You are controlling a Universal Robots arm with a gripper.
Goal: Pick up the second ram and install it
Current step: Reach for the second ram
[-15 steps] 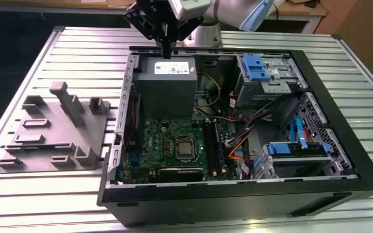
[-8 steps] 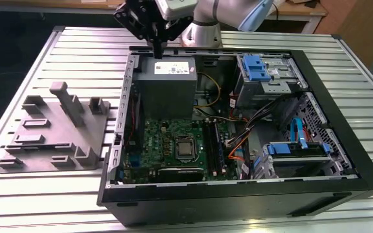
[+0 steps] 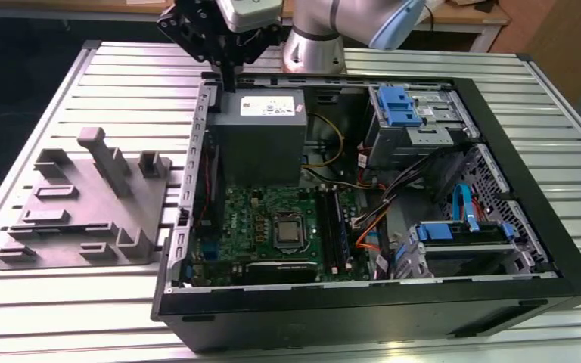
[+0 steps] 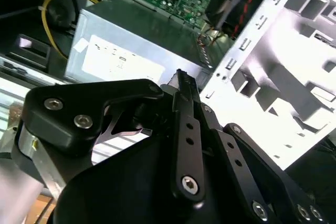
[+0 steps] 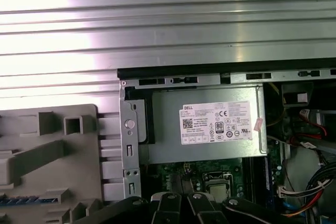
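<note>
One arm (image 3: 323,34) hangs its gripper (image 3: 230,82), fingers pressed together, pointing down above the power supply (image 3: 260,144).

Open computer case (image 3: 351,314) beside grey parts tray (image 3: 73,208) on slatted table (image 3: 69,291).

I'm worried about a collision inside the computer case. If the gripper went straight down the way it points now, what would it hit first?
Most likely the grey power supply, near its labelled end by the case rim; the gripper hangs above it. Depth is unclear.
</note>
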